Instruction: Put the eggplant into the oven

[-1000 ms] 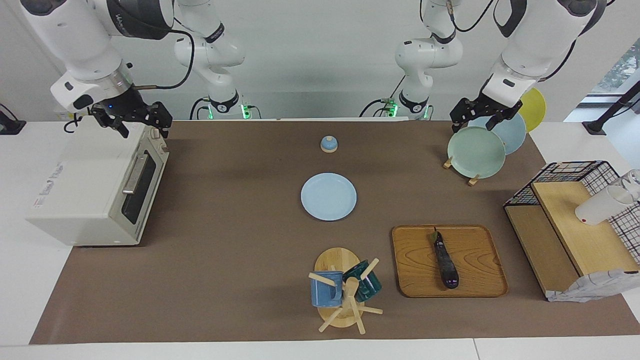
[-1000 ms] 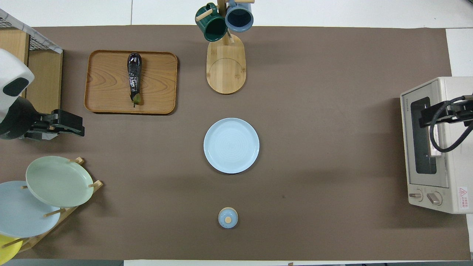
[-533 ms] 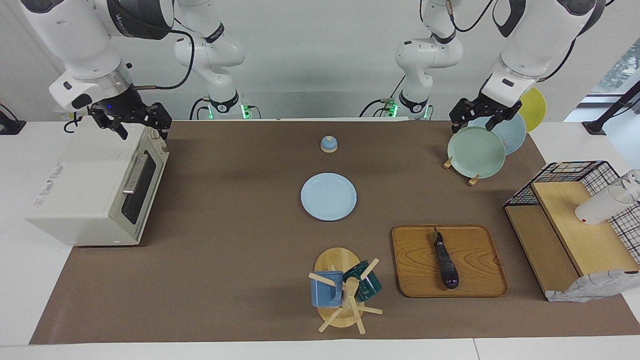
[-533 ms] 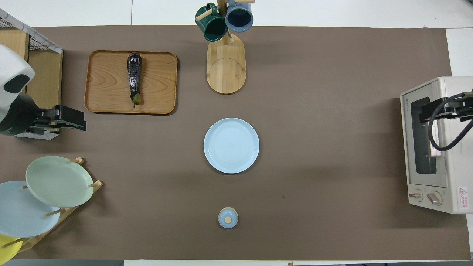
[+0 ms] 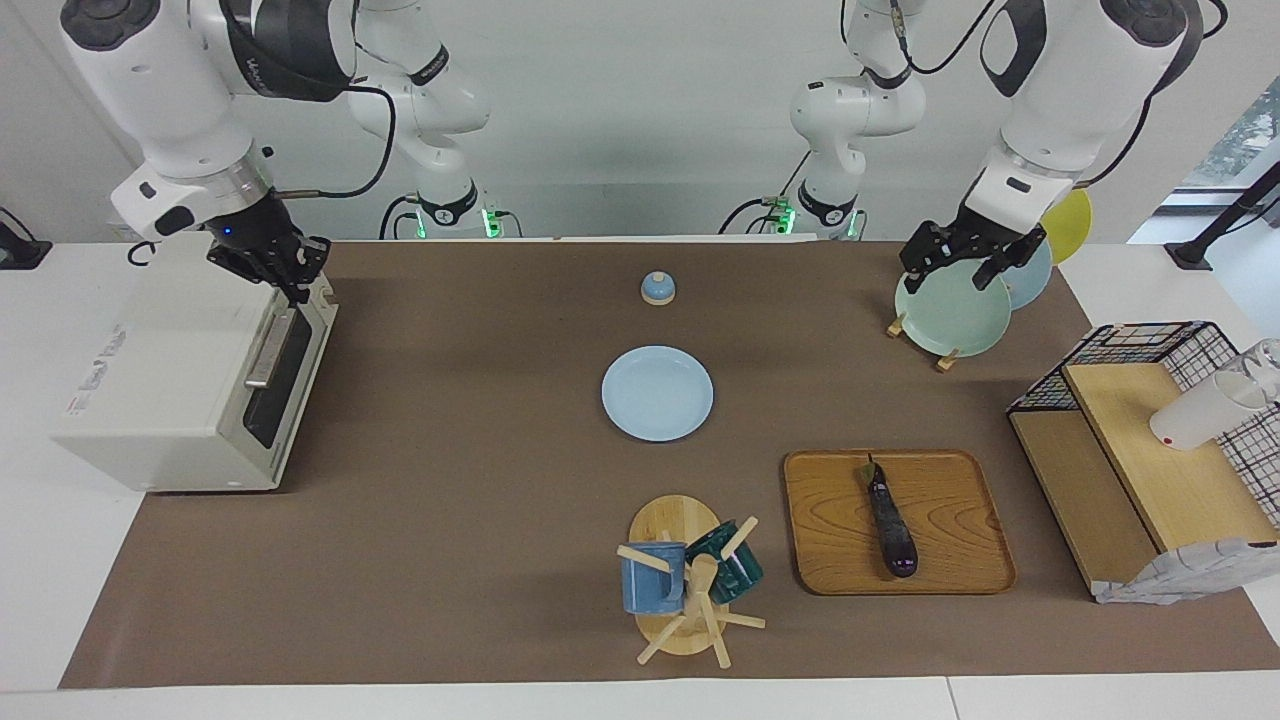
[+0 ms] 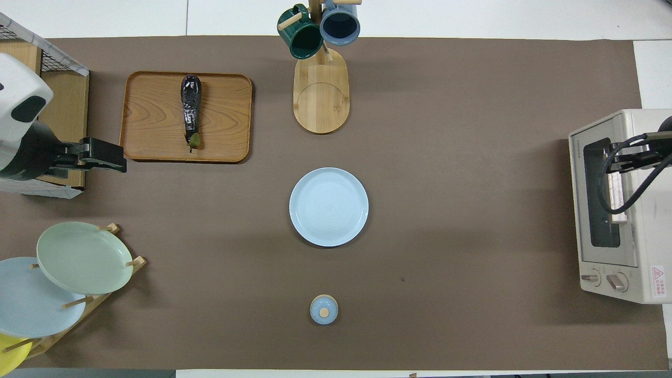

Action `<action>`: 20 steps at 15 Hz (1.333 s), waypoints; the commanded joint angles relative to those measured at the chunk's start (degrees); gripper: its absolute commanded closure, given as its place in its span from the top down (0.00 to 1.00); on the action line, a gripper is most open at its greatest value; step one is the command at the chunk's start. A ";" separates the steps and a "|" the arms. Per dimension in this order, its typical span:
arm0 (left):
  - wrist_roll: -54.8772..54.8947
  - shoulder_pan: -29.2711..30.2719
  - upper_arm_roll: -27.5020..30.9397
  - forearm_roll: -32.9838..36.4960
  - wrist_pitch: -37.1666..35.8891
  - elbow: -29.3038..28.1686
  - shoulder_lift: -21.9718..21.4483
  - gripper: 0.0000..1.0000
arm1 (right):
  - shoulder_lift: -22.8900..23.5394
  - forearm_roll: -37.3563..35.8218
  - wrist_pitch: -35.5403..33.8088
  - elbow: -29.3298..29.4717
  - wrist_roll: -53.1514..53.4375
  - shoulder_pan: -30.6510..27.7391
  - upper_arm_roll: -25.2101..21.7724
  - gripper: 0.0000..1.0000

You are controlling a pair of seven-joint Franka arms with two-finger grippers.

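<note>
The dark purple eggplant (image 5: 890, 520) lies crosswise on the wooden tray (image 5: 950, 480), also in the overhead view (image 6: 190, 107) on the tray (image 6: 226, 115). The cream oven (image 5: 170, 370) stands at the right arm's end of the table with its glass door shut; it also shows in the overhead view (image 6: 619, 210). My right gripper (image 5: 290, 272) hangs nearly shut and empty just over the top front edge of the oven, above the door handle (image 5: 268, 350). My left gripper (image 5: 955, 268) is open and empty in the air over the plate rack, and in the overhead view (image 6: 113, 157) it is beside the tray.
A plate rack (image 5: 950, 305) with green, blue and yellow plates stands near the left arm's base. A light blue plate (image 5: 657, 393) and a small blue lid (image 5: 657, 288) lie mid-table. A mug tree (image 5: 690, 585) stands beside the tray. A wire-and-wood shelf (image 5: 1140, 460) is at the left arm's end.
My right gripper has turned about its wrist and dropped a little toward the oven's top front edge. My left gripper has moved away from the robots, toward the tray. Nothing else has moved.
</note>
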 commanded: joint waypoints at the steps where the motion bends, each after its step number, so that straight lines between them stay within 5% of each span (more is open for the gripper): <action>1: 2.42 0.72 -0.40 -0.12 2.54 3.29 7.09 1.00 | -2.68 0.05 4.82 -7.46 1.82 -0.70 -0.14 0.00; 4: 4.44 0.46 -0.40 0.32 4.30 11.36 17.89 1.00 | -2.50 -2.41 8.15 -10.01 1.91 -3.68 -0.14 0.00; 12: 8.14 -1.74 -0.48 2.16 16.06 20.61 36.63 1.00 | -1.88 -2.76 12.98 -15.64 -2.39 -7.03 -0.14 0.00; 20: 12.80 -2.00 -0.57 7.61 31.37 10.96 37.17 1.00 | -1.80 -2.85 15.20 -17.23 -7.06 -8.44 -0.14 0.00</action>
